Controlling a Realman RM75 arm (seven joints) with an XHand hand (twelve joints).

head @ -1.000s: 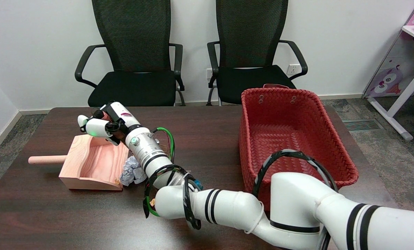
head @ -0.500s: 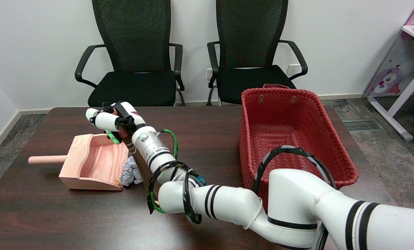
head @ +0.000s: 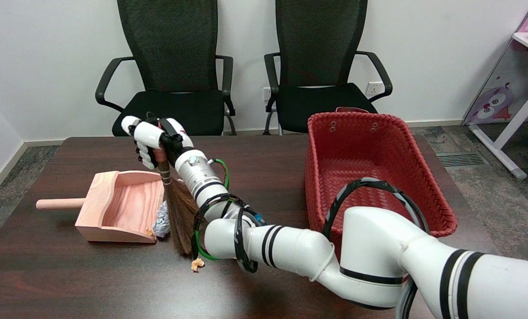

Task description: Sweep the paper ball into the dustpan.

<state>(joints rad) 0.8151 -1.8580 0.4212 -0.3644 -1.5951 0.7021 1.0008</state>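
Since a second ago you have drawn your right hand (head: 155, 137) up and back toward the far side of the table (head: 69, 274), and the brush (head: 179, 212) it carries has swung out from behind the forearm into plain view.

Nearest you, a small orange scrap (head: 197, 264) lies on the dark wood just in front of the bristle tips; it belongs to neither the ball nor the pan, so leave it out of your reckoning.

Next comes the brush itself, hanging almost upright with its brown bristles fanned down to the table surface, or very close to it. The paper ball (head: 161, 221) sits just to the left of those bristles, touching or nearly touching them, and pressed against the open mouth of the wooden dustpan (head: 122, 208). It is at the lip, not inside. It looks to be where it was a second ago, so your lift appears to be a reset rather than a stroke that moved it.

Farther on, your hand is clenched around the bound top of the brush handle, fingers wrapped tight.

Judging from this, one short push leftward from the ball's right side should carry it over the lip. The pan is unbraced and may slide. Beyond, the red basket (head: 379, 133) stands well clear.
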